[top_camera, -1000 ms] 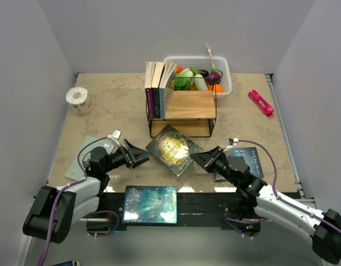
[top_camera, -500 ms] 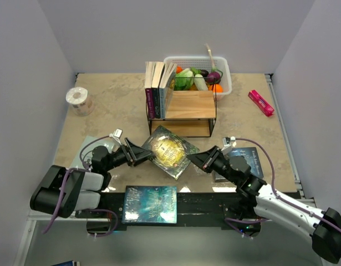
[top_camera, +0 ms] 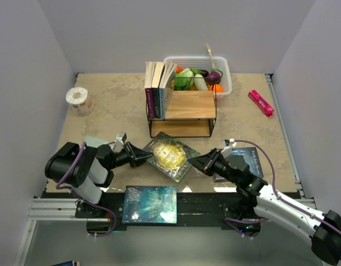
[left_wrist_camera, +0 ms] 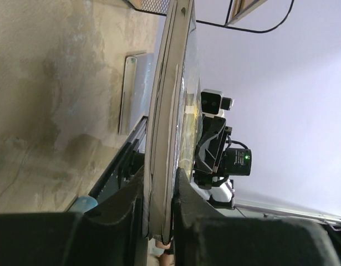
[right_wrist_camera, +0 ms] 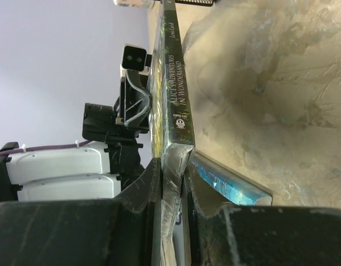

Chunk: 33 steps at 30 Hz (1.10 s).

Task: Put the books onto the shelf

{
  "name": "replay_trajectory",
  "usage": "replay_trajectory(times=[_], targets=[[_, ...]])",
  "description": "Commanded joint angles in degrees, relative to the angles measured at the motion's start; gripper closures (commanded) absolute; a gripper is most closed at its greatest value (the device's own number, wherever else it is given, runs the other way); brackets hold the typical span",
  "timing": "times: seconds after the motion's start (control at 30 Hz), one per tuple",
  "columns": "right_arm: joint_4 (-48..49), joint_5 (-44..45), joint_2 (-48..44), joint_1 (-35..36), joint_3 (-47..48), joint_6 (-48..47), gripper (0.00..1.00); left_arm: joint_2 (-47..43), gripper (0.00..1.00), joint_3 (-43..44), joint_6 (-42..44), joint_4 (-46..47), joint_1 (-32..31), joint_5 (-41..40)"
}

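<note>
Got my left end effector (top_camera: pixel 142 158) and right end effector (top_camera: pixel 193 162) clamped on the green-gold book (top_camera: pixel 170 154), opening the right one looked next

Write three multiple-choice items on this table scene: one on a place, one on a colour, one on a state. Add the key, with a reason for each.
1. Where does the white basket stand?
A. Just behind the shelf
B. At the table's near edge
C. On the shelf's top board

2. What colour is the small oblong object at the right?
A. Yellow
B. Pink
C. Black

3. How is the green-gold book held?
A. It lies untouched
B. One gripper alone pinches it
C. The left gripper and the right gripper clamp it at opposite ends

Key:
1 A, since the top view shows the basket against the shelf's far side.
2 B, since it is bright pink against the tan table.
3 C, since each wrist view shows its fingers closed on the book.
</note>
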Motion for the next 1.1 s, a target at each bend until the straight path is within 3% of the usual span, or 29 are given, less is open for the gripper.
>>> replay_trajectory(times=[0.0,0.07,0.2,0.3,0.33,0.4,0.43,0.53,0.73,1.07], targets=[[5.82,-4.01,-1.65,0.6,8.18,-5.33,1.0,-1.66,1.0,-6.83,2.08,29.81,-1.51,-0.34],[0.28,-3.4,-2.17,0.6,10.47,-7.1,0.99,-3.16,1.0,-7.18,1.56,29.81,-1.51,-1.48],[-7.28,-1.12,-4.63,0.69,12.49,-9.74,0.45,-10.86,1.0,-8.23,0.76,26.39,-1.51,-5.61],[-11.33,1.51,-7.7,0.6,12.67,-9.48,0.31,-21.21,1.0,-8.24,3.21,16.83,-1.77,-10.53],[-13.08,2.05,-8.23,0.6,12.5,-9.22,0.26,-24.75,1.0,-7.8,4.35,8.71,-2.03,-13.24],[-14.23,2.75,-9.73,0.69,11.97,-8.69,0.23,-36.05,1.0,-4.92,9.53,-2.39,-2.38,-16.06],[-14.24,2.84,-10.17,0.69,11.53,-8.51,0.22,-39.86,1.0,-3.59,11.73,-14.46,-2.73,-19.21],[-10.57,1.01,-10.7,0.6,8.11,-5.27,0.21,-49.73,1.0,1.07,18.24,-27.81,-3.52,-24.32],[-5.54,1.26,-11.84,0.69,3.79,-2.1,0.21,-44.39,1.0,3.98,17.46,-26.71,-5.37,-21.79],[-1.58,0.21,-8.68,0.77,0.28,-2.01,0.2,-46.23,1.0,-1.02,13.51,-25.31,-5.64,-22.67]])
